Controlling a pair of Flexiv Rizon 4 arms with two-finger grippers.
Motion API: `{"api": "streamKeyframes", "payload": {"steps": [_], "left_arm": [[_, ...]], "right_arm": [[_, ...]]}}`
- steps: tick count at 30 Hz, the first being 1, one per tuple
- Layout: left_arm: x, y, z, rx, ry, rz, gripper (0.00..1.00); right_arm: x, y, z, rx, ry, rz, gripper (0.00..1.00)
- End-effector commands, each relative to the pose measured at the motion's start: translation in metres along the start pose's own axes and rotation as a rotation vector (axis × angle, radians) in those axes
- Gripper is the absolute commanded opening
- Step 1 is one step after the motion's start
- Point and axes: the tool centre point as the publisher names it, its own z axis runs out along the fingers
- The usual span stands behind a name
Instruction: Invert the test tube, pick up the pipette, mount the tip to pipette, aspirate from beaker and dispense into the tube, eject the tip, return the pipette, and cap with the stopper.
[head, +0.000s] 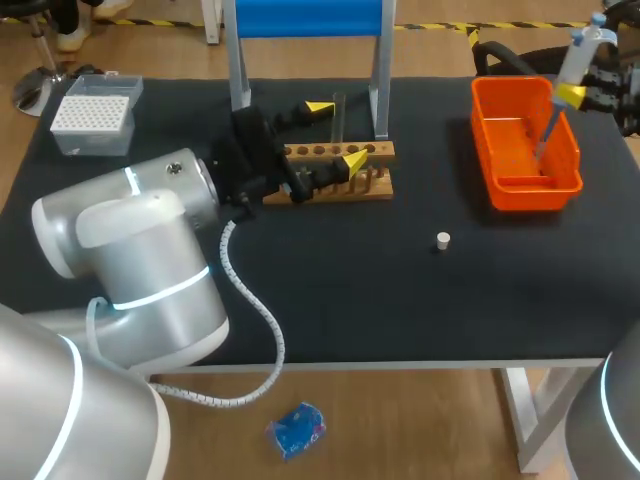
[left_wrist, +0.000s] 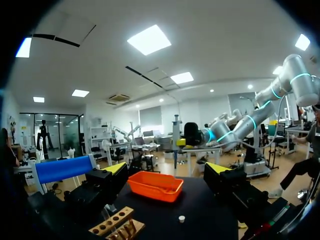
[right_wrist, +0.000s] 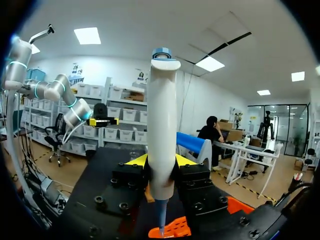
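Pipette (head: 578, 52): clamped in right gripper (head: 570, 96), shaft over orange tray (head: 482, 140), far right.
Left gripper (head: 336, 134): wide open, empty, at rack (head: 378, 151).
Tube (head: 339, 112): upright in rack.
Stopper (head: 443, 239): loose on bench (head: 350, 290).
Progress: likely tip ejection; pipette return and capping remain.

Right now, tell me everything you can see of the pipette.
The pipette has a white, plastic-looking body, a blue button on top and a thin bluish shaft below. The right gripper is shut on the body from both sides. In the head view it leans, its lower end pointing down into the orange bin. I cannot tell whether that end touches the bin's floor or carries a tip.
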Motion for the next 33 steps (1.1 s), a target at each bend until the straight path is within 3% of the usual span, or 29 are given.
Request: {"api": "streamKeyframes", "payload": {"steps": [1,9,19,33], "left_arm": [[0.001,-0.001,0.002,-0.001,-0.006,-0.001,1.00],[0.001,-0.001,0.002,-0.001,-0.006,-0.001,1.00],[0.001,-0.001,0.002,-0.001,-0.006,-0.001,1.00],[0.001,-0.001,0.002,-0.001,-0.006,-0.001,1.00]], "right_arm": [[-0.006,-0.006,-0.013,0.010,0.002,0.008,0.00],[-0.028,-0.022,-0.024,0.008,-0.002,0.030,0.00],[-0.050,-0.039,-0.016,-0.007,0.020,0.053,0.00],[-0.052,-0.039,-0.015,-0.014,0.026,0.051,0.00]]}}
